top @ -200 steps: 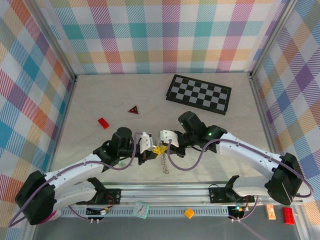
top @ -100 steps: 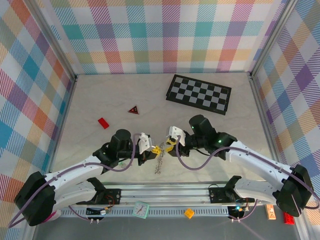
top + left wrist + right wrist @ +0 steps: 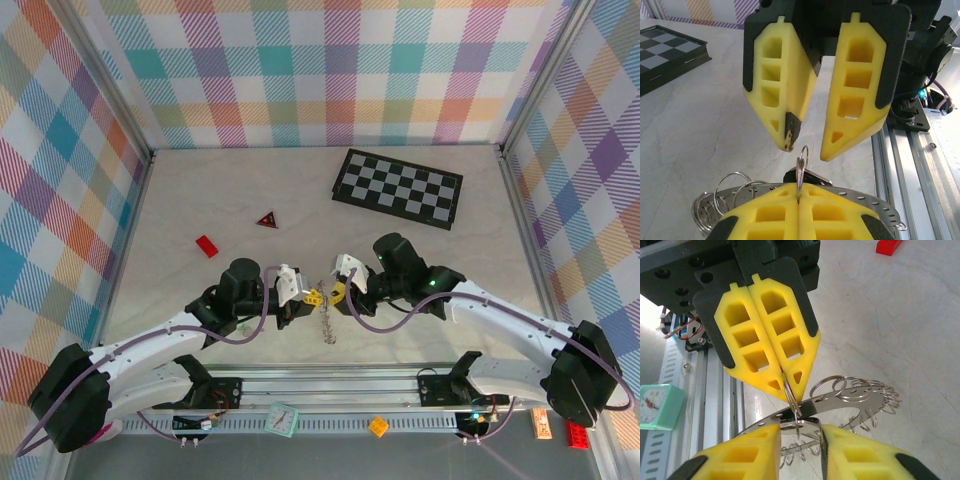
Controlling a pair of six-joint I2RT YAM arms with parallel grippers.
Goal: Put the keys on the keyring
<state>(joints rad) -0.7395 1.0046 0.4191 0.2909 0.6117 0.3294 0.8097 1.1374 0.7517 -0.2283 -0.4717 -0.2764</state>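
Top view, centre: left tool faces right tool. Left wrist, bottom: left tool clamps an upright small ring, probably a key's, above the keyring. Right wrist: right tool gapes partway and should close slowly, squarely.

You're looking at a b/w checkerboard lying flat on the table, just right of center at the back, w/ a red triangle & a red brick sitting apart, left of center. Down front, a mint clock, a yellow brick, a small orange item & another red brick are resting below the rail.
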